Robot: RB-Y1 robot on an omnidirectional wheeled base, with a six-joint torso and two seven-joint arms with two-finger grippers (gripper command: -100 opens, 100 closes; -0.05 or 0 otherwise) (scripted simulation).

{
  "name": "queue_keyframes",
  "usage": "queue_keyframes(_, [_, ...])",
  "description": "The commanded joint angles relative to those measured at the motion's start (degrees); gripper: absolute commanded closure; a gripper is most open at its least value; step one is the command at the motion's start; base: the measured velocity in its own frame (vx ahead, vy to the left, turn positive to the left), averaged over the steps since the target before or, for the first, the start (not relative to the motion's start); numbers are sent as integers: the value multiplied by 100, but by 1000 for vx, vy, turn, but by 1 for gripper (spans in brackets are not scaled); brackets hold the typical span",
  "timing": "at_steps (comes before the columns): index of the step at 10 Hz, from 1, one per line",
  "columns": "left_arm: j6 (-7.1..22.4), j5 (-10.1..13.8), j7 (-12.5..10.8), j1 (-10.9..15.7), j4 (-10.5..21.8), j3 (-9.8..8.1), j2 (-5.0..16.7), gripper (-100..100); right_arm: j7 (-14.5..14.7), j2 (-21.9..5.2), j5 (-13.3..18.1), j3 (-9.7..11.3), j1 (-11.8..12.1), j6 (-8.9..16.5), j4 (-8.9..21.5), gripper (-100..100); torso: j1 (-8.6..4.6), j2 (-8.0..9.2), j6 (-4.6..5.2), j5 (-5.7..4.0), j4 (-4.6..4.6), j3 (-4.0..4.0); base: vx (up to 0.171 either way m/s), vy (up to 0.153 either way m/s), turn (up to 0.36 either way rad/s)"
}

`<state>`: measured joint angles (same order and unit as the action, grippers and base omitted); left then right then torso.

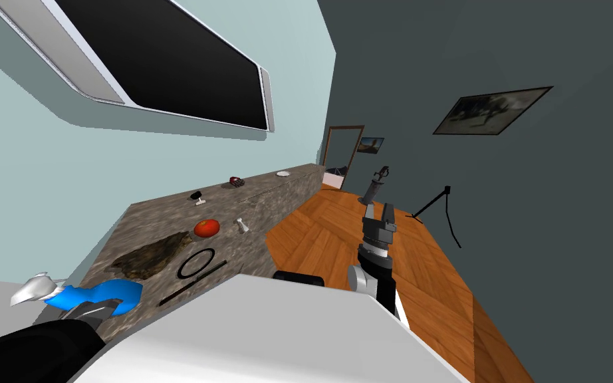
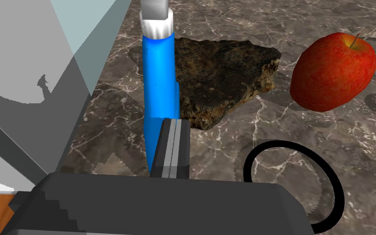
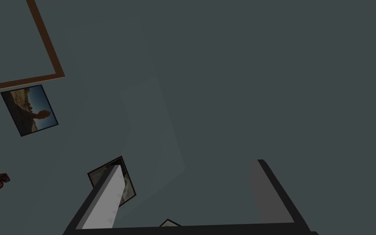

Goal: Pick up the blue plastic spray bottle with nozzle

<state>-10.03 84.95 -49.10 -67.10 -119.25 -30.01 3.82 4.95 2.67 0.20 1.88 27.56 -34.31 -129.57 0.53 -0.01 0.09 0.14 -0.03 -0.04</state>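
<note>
- My left gripper point(image 2: 175, 122) has its fingers drawn almost together at the lower end of the blue spray bottle point(image 2: 158, 81). They seem clamped on a thin edge of it, though I cannot see how much of it sits between them.
- The bottle runs straight out from my fingers, with its white nozzle collar point(image 2: 156, 24) at the far end. It is at the near left end of the marble counter point(image 2: 305, 134), by the wall.
- A brown rock point(image 2: 224, 77) lies just behind the bottle. A red apple point(image 2: 332, 71) sits farther off, and a black ring point(image 2: 281, 144) is near my gripper body.
- I judge the grip narrow and low, so the long body can swing about the pinch. The squeeze should be firm and the lift slow and straight up, with no wrist twist.
- The way up should stay clear of the wall and away from the rock, so the nozzle end catches on neither.
- If the bottle tips or slides, I would set it down and take hold again higher on the body.
- My right gripper point(image 1: 379, 211) is raised over the wooden floor with its fingers apart, and it has no part in this step.
</note>
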Motion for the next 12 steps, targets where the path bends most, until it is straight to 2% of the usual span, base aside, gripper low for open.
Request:
queue_keyframes(1, [-15,-27,-40,-11,30,7,168,-100,0,0,0,0,0,0,0,0,0,0,0,0,0,0,0,0,0])
queue_keyframes(3, [-15,-24,-42,-6,67,1,355,-100,0,0,0,0,0,0,0,0,2,0,0,0,0,0,-4,7,-8])
queue_keyframes(5, [-2,-26,-42,61,296,-10,361,-100,0,0,0,0,0,0,0,0,3,0,0,1,0,0,-4,9,-46])
queue_keyframes(6, [3,-30,-40,81,335,-5,163,-100,0,0,0,0,0,0,0,0,3,1,0,1,0,1,1,3,-23])
queue_keyframes(7, [5,-30,-40,86,342,-4,84,-100,0,0,0,0,0,0,0,0,-1,0,-1,1,0,0,0,0,0])
queue_keyframes(9, [8,-31,-40,97,359,0,-224,-100,0,0,0,0,0,0,0,0,-6,-4,-1,-1,-1,-2,20,-9,-21])
queue_keyframes(10, [-43,-124,-140,40,360,54,-92,-100,0,0,0,0,0,0,0,0,-8,-8,-1,-1,-2,-5,11,-8,3])
queue_keyframes(11, [-65,-141,-186,36,368,63,-96,0,0,0,0,0,0,0,0,0,-6,-6,-1,-2,-2,-4,0,0,0])
queue_keyframes(12, [-102,-287,-241,323,653,-160,191,-100,0,0,0,0,0,0,0,0,-4,-3,-1,-1,-1,-2,-140,-41,-333])
